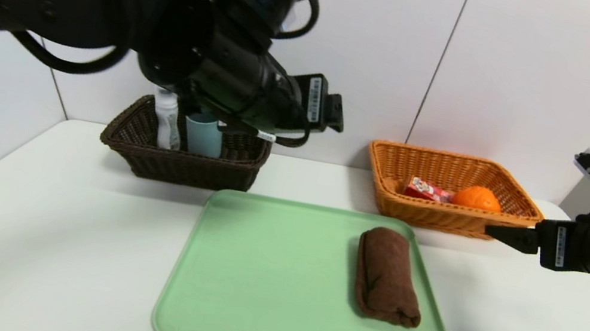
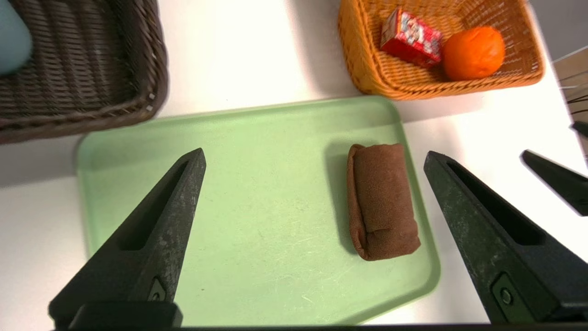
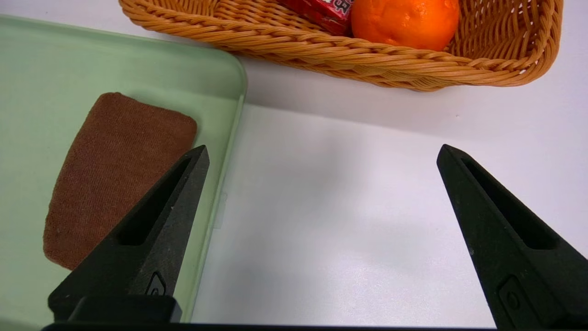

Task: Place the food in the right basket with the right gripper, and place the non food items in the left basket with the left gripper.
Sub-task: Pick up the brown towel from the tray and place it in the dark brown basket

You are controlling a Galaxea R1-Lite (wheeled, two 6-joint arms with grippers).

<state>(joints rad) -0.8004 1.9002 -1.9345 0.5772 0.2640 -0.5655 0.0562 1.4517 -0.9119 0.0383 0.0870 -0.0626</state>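
A rolled brown towel (image 1: pixel 388 276) lies on the right side of the green tray (image 1: pixel 258 304). The dark left basket (image 1: pixel 180 160) holds a white bottle (image 1: pixel 166 121) and a light blue cylinder (image 1: pixel 204 136). An orange (image 1: pixel 477 198) and a red snack box (image 1: pixel 428 190) sit in the orange right basket (image 1: pixel 447 216). My left gripper (image 2: pixel 314 158) hangs open high above the tray, between the baskets, with nothing in it. Over the bare table right of the tray, my right gripper (image 3: pixel 321 154) is open and empty, in front of the right basket (image 3: pixel 349 50).
The white table (image 1: pixel 19 214) has a wall close behind the baskets. The left arm (image 1: pixel 215 66) reaches across above the dark basket. In the left wrist view the right gripper's fingertip (image 2: pixel 553 179) shows beside the tray.
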